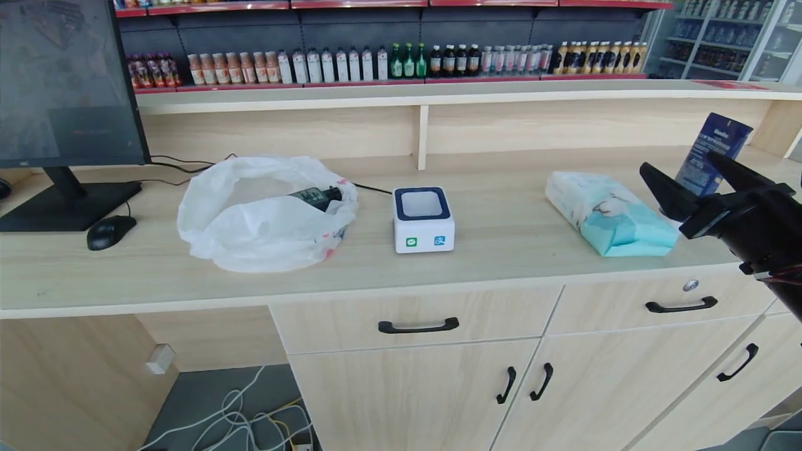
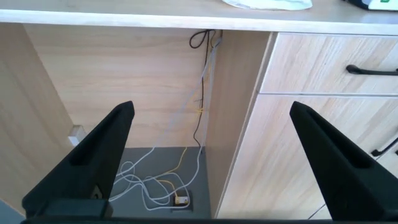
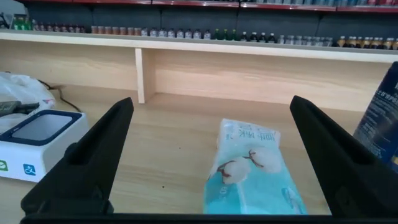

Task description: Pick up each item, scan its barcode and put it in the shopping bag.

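The right gripper [image 3: 211, 106] hangs with its black fingers spread wide over the wooden counter [image 3: 168, 143], clear of the teal-and-white tissue pack [image 3: 252, 168] lying flat there. The white scanner [image 3: 40, 140] sits beside the shopping bag [image 3: 22, 87]. A blue box [image 3: 380, 127] stands on the pack's other side.

At the left end of the wooden counter [image 1: 501, 213] I see a dark monitor [image 1: 62, 81], with a black mouse [image 1: 109, 232] near its stand. Rows of bottles [image 1: 388, 62] stand on the shelf behind. Loose cables [image 1: 250, 419] lie on the floor below.
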Tool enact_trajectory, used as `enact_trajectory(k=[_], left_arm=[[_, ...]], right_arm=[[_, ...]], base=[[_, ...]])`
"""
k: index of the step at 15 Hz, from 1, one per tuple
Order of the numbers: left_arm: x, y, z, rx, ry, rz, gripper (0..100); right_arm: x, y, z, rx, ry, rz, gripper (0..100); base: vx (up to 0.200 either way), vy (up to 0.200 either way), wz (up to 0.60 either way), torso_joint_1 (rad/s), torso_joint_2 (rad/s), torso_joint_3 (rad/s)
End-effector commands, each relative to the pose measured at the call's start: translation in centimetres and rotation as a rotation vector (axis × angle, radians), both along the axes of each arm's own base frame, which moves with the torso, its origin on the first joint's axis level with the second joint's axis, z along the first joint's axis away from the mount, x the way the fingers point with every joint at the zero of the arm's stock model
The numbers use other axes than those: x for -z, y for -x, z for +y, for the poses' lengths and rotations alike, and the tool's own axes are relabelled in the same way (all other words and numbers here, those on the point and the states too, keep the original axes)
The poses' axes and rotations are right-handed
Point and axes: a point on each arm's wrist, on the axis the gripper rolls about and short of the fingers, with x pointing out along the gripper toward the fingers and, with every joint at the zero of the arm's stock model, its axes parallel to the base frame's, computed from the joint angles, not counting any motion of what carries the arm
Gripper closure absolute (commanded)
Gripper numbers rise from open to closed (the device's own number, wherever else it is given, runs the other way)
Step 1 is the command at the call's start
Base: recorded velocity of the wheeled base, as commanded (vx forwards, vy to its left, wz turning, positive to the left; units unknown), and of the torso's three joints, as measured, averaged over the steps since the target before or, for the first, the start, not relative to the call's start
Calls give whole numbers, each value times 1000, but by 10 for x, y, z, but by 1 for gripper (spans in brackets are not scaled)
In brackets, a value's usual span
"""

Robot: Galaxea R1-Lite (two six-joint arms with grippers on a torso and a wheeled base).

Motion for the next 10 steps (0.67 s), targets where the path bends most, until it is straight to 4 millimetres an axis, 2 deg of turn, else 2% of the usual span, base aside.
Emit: enact_trajectory(k=[1, 5, 10], left_arm=[[0, 0, 0, 0, -1, -1, 0], [0, 0, 0, 0, -2, -1, 0], [0, 0, 0, 0, -4, -1, 0]], right_arm=[[2, -1, 0, -1, 0, 6, 0], [3, -1, 1, -5, 1, 10, 0], [6, 1, 1, -4, 4, 22, 0]], base=[[0, -200, 0, 7, -2, 2], [0, -200, 0, 2, 6, 4], [200, 0, 0, -2, 0, 6]])
